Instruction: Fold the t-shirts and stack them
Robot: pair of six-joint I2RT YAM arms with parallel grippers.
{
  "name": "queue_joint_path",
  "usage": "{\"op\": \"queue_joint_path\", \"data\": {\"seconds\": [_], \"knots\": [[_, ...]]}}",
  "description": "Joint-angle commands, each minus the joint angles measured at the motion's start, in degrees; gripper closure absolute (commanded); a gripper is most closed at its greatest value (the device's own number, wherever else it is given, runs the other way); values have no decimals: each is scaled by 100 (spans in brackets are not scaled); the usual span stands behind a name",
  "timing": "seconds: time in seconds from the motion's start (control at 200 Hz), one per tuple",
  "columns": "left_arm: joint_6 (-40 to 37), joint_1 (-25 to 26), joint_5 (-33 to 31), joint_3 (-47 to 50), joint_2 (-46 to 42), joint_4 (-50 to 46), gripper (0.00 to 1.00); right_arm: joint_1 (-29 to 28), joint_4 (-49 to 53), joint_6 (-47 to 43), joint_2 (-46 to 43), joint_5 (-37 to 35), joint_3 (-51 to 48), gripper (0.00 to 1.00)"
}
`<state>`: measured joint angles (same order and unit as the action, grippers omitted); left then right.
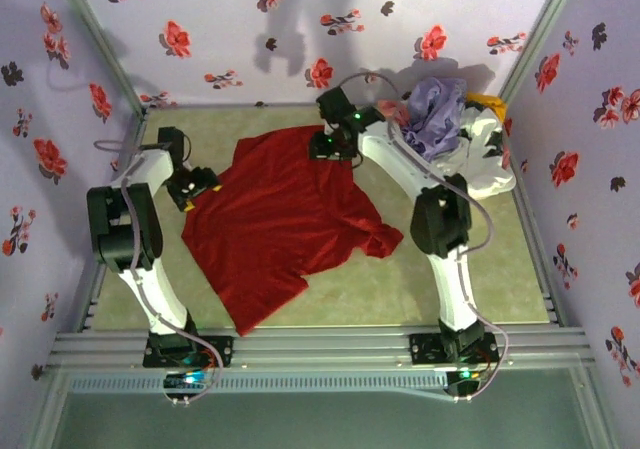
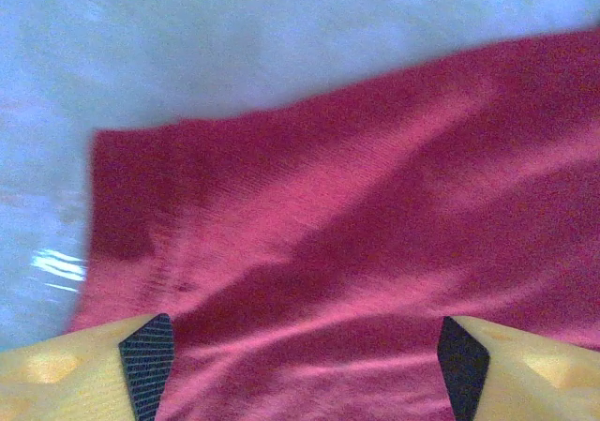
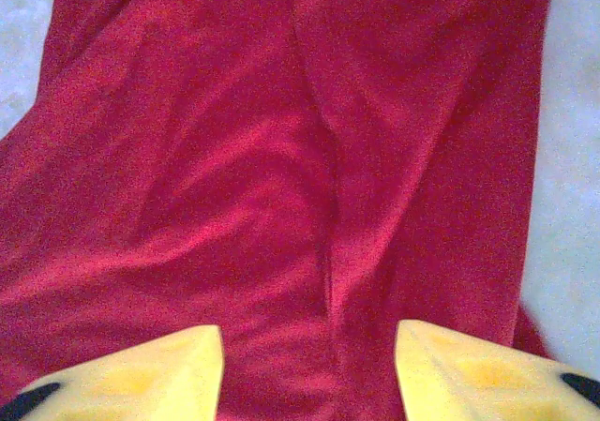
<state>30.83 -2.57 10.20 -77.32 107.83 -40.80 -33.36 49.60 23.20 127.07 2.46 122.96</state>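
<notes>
White basket (image 1: pixel 491 165) at far-right corner of green table (image 1: pixel 350 297), floral walls (image 1: pixel 250 39)

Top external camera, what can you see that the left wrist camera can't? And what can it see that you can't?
The top view takes in the whole red shirt spread out, a lavender shirt heaped on the white basket at the far right, and the flowered walls. The left wrist view gives a close look: the left fingers, yellow with black pads, held wide apart over one shirt corner, with bare table beyond. Both share the red shirt.
</notes>
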Motion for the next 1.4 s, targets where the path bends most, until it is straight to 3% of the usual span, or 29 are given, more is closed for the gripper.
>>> {"op": "queue_joint_path", "data": {"seconds": [0.0, 0.155, 0.38, 0.735, 1.055, 1.165, 1.265, 1.395], "knots": [[473, 406, 468, 438, -618, 247, 22, 41, 636, -908, 1075, -577, 1408, 55], [944, 748, 588, 1284, -1207, 658, 22, 58, 348, -1292, 2234, -720, 3012, 62], [1173, 907, 600, 2212, -1596, 954, 22, 68, -767, -1497, 2680, -501, 2931, 65], [1355, 1126, 615, 2810, -1428, 1399, 22, 77, -467, -1083, 2991, -1050, 3030, 62], [1505, 1282, 598, 3013, -1160, 1725, 22, 82, -258, -358, 3277, -690, 2980, 68], [1538, 1318, 515, 3028, -1159, 1702, 22, 85, -270, -325, 3316, -736, 2971, 73], [1539, 1312, 321, 2996, -1142, 1582, 22, 85, -164, -357, 3204, -924, 3023, 89], [1484, 1300, -37, 2810, -948, 1358, 22, 89, -151, -511, 2839, -1179, 2933, 94]]}}
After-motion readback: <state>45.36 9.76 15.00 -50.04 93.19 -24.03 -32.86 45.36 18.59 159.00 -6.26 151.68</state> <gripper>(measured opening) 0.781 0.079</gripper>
